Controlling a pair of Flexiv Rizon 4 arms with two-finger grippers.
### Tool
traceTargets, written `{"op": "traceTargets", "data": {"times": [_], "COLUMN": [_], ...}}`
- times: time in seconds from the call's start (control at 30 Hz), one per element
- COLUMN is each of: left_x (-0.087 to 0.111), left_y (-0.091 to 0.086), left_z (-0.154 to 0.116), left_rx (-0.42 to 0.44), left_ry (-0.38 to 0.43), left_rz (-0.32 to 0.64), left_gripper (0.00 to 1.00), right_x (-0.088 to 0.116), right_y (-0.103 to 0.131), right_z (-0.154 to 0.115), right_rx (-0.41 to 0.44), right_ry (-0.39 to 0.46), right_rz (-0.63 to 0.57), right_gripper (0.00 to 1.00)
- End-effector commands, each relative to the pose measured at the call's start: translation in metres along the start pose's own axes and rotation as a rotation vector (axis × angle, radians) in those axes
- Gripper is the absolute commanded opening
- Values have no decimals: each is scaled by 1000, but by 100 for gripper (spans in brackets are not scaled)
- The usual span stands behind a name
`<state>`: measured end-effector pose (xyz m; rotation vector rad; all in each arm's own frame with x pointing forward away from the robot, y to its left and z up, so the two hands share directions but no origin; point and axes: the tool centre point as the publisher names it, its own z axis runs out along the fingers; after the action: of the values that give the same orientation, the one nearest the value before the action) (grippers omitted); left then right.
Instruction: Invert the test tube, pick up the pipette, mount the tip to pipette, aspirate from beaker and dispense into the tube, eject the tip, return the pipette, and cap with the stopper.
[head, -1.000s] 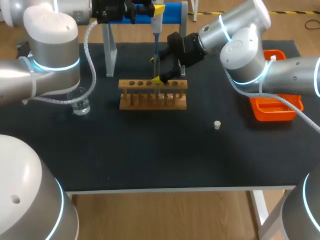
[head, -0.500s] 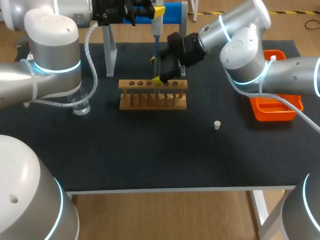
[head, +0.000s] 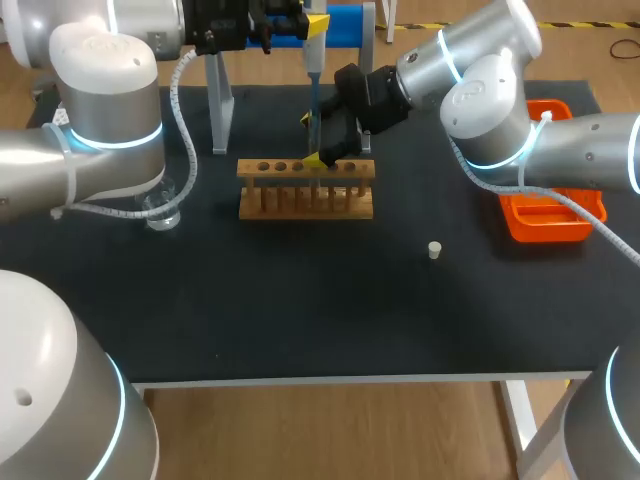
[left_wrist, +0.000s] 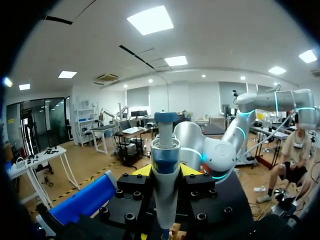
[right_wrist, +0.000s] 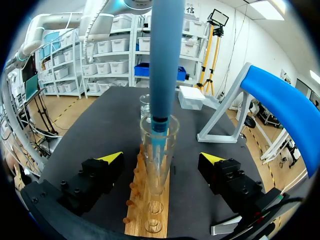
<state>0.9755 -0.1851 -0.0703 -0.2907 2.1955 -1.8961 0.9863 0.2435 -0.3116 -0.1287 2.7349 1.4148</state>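
Blue pipette (head: 313, 60) hangs upright above the wooden rack (head: 306, 190), at the far side of the dark surface (head: 300, 300). Left claw (head: 312, 20) grips it. In the left wrist view a yellow fingertip shows on each side of the pipette body, with the plunger end nearest the camera.

The tip (right_wrist: 157, 142) is lowered into the mouth of the glass tube (right_wrist: 159, 160). The tube stands upright in one of the rack's holes, right of the rack's middle in the head view.

Right claw (head: 317, 140) sits around the tube with its fingers spread. The right wrist view shows a gap between the glass and each yellow fingertip, so it is open and gripping nothing.

Beaker (head: 160, 212) sits on the surface well left of the rack, partly hidden by my left arm. The small white stopper (head: 435, 250) lies alone on the surface, right of the rack and nearer the front edge. An orange tray (head: 550, 225) sits at the right edge, partly under my right arm. A stand (head: 218, 100) with a blue bar rises behind the rack.
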Motion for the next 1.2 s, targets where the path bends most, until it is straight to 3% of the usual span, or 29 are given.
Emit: {"op": "traceTargets", "data": {"times": [0.03,1.2], "left_x": [0,-2], "left_y": [2,7], "left_z": [0,4], "left_rx": [5,5], "left_ry": [-4,-9], "left_rz": [-1,-16], "left_gripper": [0,0], "right_x": [-1,-1], "right_y": [0,0], "right_z": [-1,-1], "right_rx": [3,3], "right_ry": [4,4], "right_rz": [1,1], "right_gripper": [100,100]}}
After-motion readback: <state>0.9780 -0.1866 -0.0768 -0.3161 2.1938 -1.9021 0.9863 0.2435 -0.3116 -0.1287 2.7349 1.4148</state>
